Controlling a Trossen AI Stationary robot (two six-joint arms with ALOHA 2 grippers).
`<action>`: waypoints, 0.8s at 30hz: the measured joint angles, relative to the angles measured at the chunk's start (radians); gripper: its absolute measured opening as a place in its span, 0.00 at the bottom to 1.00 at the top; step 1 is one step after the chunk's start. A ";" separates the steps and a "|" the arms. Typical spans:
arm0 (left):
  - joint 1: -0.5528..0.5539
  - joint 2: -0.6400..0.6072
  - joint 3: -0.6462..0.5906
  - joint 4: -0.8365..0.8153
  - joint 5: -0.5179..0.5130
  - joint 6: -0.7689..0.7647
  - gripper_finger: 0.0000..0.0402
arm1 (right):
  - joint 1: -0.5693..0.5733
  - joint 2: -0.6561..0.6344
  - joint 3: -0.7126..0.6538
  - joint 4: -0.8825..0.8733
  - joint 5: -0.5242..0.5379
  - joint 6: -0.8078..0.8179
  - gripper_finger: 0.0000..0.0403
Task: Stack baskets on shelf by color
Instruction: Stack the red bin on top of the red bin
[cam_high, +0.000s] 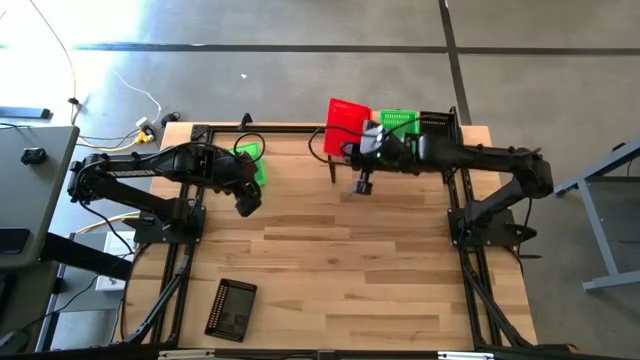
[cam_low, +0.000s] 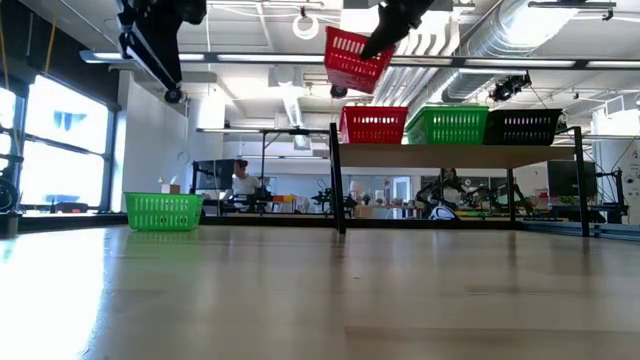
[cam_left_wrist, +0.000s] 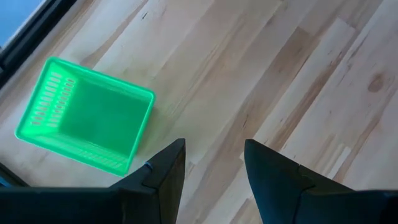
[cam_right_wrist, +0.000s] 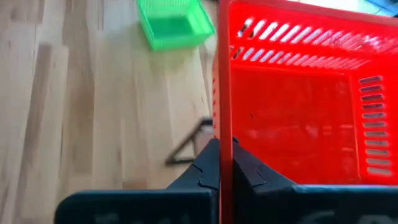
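My right gripper (cam_right_wrist: 225, 167) is shut on a red basket (cam_low: 354, 60), which hangs tilted in the air above the shelf's left end. On the shelf (cam_low: 460, 155) stand a red basket (cam_low: 373, 125), a green basket (cam_low: 447, 125) and a black basket (cam_low: 522, 127), side by side on their bases. Another green basket (cam_left_wrist: 87, 121) rests on its base on the table at the far left. My left gripper (cam_left_wrist: 214, 168) hovers open above the table just beside it, touching nothing. My right gripper pinches one side wall of the red basket at its rim (cam_right_wrist: 222, 134), one finger inside the basket and one outside. The fingers slant downward from the table's right side. The basket is lifted clear and tilted, above the red basket on the shelf.
A black basket (cam_high: 232, 308) lies on the table near its front left corner. The shelf's black posts (cam_high: 333, 168) stand at the table's far side. Bare wooden table (cam_high: 340, 260) stretches between the arms. People sit at desks in the room behind.
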 joint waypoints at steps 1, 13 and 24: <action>0.000 0.000 0.000 0.002 0.000 -0.015 0.38 | -0.020 0.000 0.018 -0.034 -0.020 -0.024 0.00; 0.000 0.001 0.000 0.020 0.000 -0.147 0.38 | -0.194 0.003 0.062 -0.191 -0.187 -0.243 0.00; 0.000 0.001 0.000 0.019 0.000 -0.183 0.38 | -0.221 0.048 0.060 -0.219 -0.199 -0.256 0.00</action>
